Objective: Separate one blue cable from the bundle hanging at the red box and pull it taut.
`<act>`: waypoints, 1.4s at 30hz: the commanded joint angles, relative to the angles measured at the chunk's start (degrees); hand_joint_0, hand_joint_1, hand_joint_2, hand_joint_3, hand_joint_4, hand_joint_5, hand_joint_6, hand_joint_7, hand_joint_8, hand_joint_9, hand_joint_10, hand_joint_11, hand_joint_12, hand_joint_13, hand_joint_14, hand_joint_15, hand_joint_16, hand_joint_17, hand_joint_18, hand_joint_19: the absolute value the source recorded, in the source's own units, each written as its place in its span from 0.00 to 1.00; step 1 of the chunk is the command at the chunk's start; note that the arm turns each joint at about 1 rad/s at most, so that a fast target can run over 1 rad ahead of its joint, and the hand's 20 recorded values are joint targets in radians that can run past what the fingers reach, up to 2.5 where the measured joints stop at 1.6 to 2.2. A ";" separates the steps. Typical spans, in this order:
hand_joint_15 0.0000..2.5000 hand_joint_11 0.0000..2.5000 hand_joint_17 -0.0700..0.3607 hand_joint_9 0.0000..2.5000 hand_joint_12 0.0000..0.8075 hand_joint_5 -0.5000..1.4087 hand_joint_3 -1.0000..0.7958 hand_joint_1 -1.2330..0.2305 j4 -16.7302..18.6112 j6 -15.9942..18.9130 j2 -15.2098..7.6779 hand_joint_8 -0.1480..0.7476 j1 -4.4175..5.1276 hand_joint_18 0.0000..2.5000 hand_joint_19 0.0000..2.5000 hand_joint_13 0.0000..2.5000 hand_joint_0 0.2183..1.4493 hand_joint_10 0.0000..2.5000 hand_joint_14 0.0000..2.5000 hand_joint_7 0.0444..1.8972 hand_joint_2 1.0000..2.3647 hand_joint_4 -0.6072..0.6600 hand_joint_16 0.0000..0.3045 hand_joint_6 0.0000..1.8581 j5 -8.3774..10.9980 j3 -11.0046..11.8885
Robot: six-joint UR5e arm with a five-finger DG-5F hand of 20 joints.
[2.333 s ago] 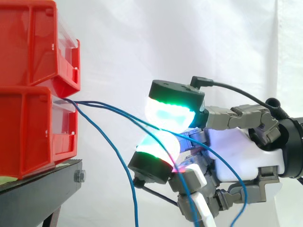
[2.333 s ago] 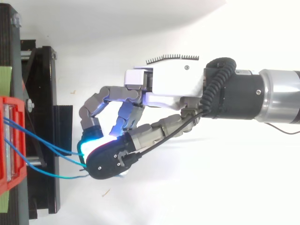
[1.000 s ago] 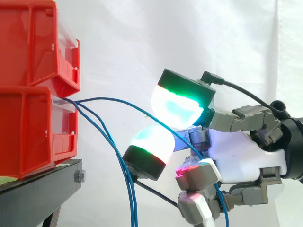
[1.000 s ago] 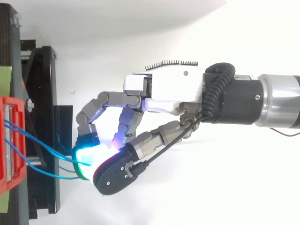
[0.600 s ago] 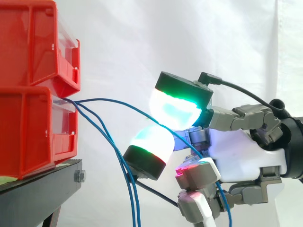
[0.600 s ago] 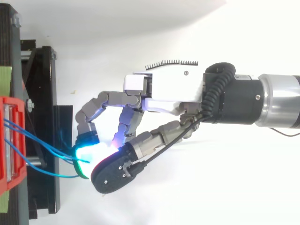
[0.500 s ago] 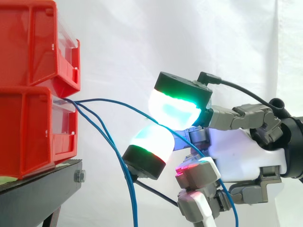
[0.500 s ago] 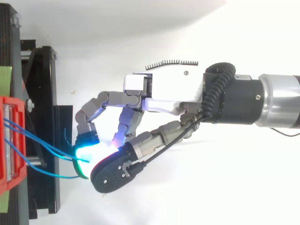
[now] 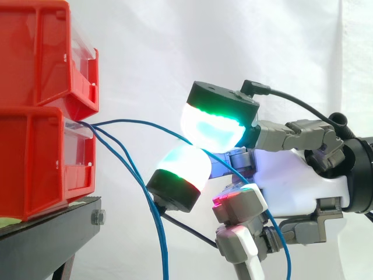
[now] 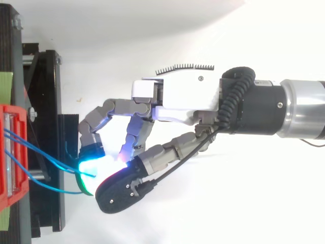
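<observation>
You have one blue cable (image 9: 145, 123) pinched between the curled fingers (image 9: 213, 128) of the hand (image 9: 297, 186); it arcs over from the lower red box (image 9: 41, 157), while two other cables (image 9: 155, 221) hang down.

Bright, even light (washed-out curtain (image 9: 175, 46))

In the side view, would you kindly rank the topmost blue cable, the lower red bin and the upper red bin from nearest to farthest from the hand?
1. topmost blue cable: pinched between pads of the hand.
2. lower red bin: at the left, level with the pads.
3. upper red bin: at the left, higher, stacked on the lower one.
</observation>
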 commanded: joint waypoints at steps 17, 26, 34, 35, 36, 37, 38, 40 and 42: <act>0.25 0.40 0.40 0.51 0.47 0.17 0.43 0.36 -0.04 -0.12 -0.07 0.54 -0.20 0.43 0.23 0.48 0.31 0.01 0.01 0.57 0.01 0.51 0.15 0.47 -0.09 0.02; 0.24 0.40 0.41 0.51 0.48 0.17 0.48 0.34 0.05 -0.12 0.02 0.55 -0.29 0.44 0.22 0.48 0.32 0.01 0.01 0.56 0.01 0.46 0.16 0.49 0.17 0.02; 0.25 0.40 0.39 0.49 0.46 0.17 0.28 0.41 -0.04 -0.04 0.02 0.52 -0.29 0.41 0.24 0.47 0.27 0.01 0.01 0.53 0.00 0.54 0.15 0.45 0.09 0.02; 0.25 0.39 0.40 0.49 0.46 0.17 0.28 0.43 -0.04 -0.12 0.02 0.52 -0.29 0.41 0.24 0.47 0.27 0.01 0.01 0.53 0.00 0.54 0.15 0.44 0.00 0.02; 0.25 0.39 0.40 0.49 0.46 0.17 0.28 0.44 -0.04 -0.04 0.02 0.52 -0.29 0.41 0.24 0.47 0.27 0.01 0.01 0.52 0.00 0.55 0.15 0.44 0.00 0.02; 0.25 0.38 0.40 0.49 0.45 0.17 0.28 0.46 -0.04 -0.12 0.02 0.52 -0.20 0.41 0.24 0.47 0.27 0.01 0.01 0.52 0.00 0.55 0.15 0.42 0.00 0.02; 0.25 0.38 0.39 0.49 0.45 0.18 0.30 0.48 -0.04 -0.12 0.02 0.51 -0.20 0.41 0.25 0.46 0.30 0.01 0.01 0.53 0.00 0.54 0.14 0.41 0.09 0.02; 0.25 0.38 0.39 0.48 0.45 0.18 0.33 0.48 0.05 -0.12 -0.07 0.52 -0.20 0.41 0.25 0.46 0.33 0.01 0.01 0.54 0.01 0.55 0.14 0.40 0.09 0.02; 0.25 0.37 0.39 0.48 0.45 0.18 0.37 0.47 0.05 -0.12 0.02 0.51 -0.20 0.41 0.25 0.46 0.33 0.01 0.01 0.54 0.01 0.55 0.14 0.39 0.17 0.02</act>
